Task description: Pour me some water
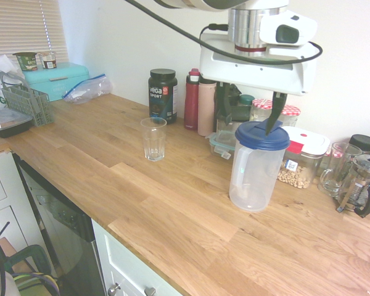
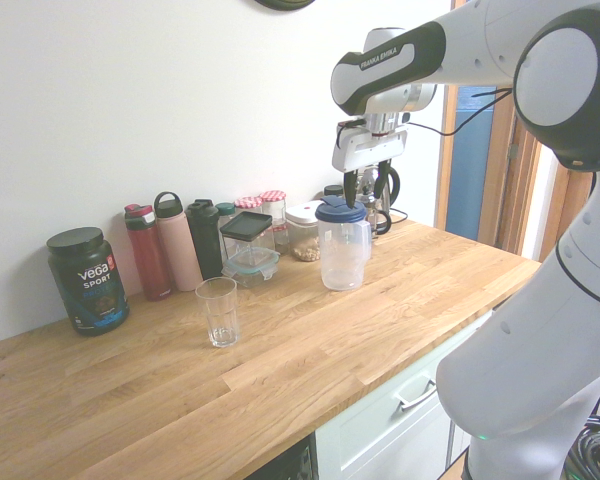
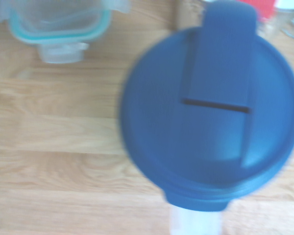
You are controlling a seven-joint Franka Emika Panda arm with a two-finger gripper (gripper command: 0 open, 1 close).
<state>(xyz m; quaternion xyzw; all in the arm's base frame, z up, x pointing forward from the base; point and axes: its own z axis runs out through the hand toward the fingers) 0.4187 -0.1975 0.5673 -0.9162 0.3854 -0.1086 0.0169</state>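
Above the blue-lidded pitcher (image 1: 256,166) the gripper (image 1: 268,120) hangs open — bare countertop (image 1: 172,216) between pitcher and glass (image 1: 153,139).

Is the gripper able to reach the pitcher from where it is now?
Probably yes. The gripper hangs open just above the pitcher, pointing down at its blue lid, with nothing between them. The jars behind and the glass to the side stand clear of the pitcher.

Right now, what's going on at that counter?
The white arm's claw hangs open just above the blue-lidded pitcher, gripping nothing. The pitcher stands upright on the wooden counter, lid on. The empty glass stands apart from it, nearer the black tub. No water poured yet.
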